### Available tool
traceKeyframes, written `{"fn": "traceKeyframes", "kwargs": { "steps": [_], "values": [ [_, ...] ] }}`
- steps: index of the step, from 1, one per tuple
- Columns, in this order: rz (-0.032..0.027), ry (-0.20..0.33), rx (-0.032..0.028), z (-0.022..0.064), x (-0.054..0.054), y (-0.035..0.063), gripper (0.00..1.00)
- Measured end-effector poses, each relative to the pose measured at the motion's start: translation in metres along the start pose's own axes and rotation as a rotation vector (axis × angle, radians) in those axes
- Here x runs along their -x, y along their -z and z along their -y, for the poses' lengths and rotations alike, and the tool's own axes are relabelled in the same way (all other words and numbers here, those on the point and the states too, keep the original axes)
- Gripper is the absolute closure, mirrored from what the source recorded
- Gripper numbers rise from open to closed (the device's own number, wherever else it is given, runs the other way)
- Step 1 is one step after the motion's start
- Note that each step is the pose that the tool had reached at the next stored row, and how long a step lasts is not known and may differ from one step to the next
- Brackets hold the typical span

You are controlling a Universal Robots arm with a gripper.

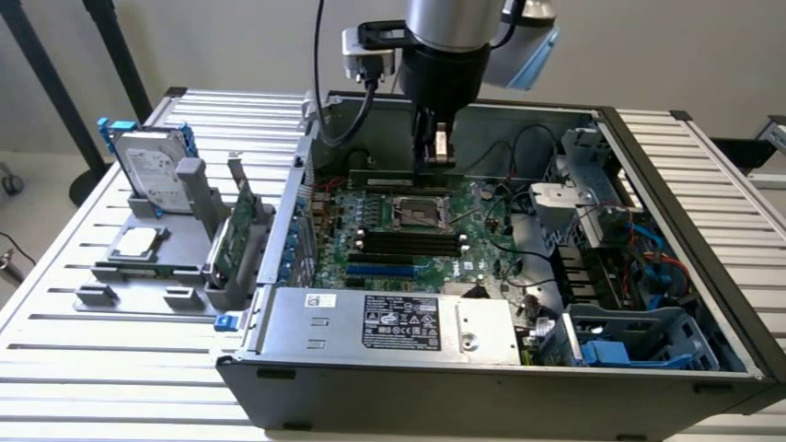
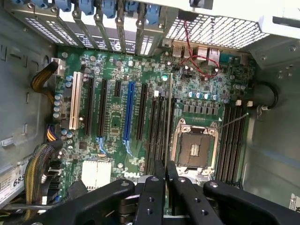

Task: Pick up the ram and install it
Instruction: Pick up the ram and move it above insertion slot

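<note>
Green ram (image 1: 393, 178) pinched in the claw (image 1: 436, 161) hangs inside the open computer case (image 1: 491, 391) above the motherboard (image 1: 368, 206).

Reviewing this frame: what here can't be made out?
1. Exterior view: whether the ram touches the motherboard; the gripper and the ram itself hide what lies beneath.
2. Wrist view: the ram is edge-on, so its chips are hidden; the fingers cover its near end.
3. Exterior view: the power supply label, too small to read.
</note>
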State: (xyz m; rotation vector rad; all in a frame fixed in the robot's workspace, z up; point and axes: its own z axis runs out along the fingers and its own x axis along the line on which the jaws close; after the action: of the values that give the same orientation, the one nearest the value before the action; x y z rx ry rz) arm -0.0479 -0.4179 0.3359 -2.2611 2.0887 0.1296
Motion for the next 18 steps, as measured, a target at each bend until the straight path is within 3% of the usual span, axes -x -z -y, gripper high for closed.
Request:
{"fn": "traceKeyframes", "kwargs": {
  "steps": [3, 13, 18],
  "values": [
    [-0.0051, -0.012, -0.0009, 0.0044, 0.001, -0.0027, 0.86],
    [-0.0082, -0.063, -0.0058, 0.0117, 0.002, -0.014, 0.86],
    [-0.0147, -0.071, -0.0077, 0.0129, 0.006, -0.0201, 0.86]
  ]
}}
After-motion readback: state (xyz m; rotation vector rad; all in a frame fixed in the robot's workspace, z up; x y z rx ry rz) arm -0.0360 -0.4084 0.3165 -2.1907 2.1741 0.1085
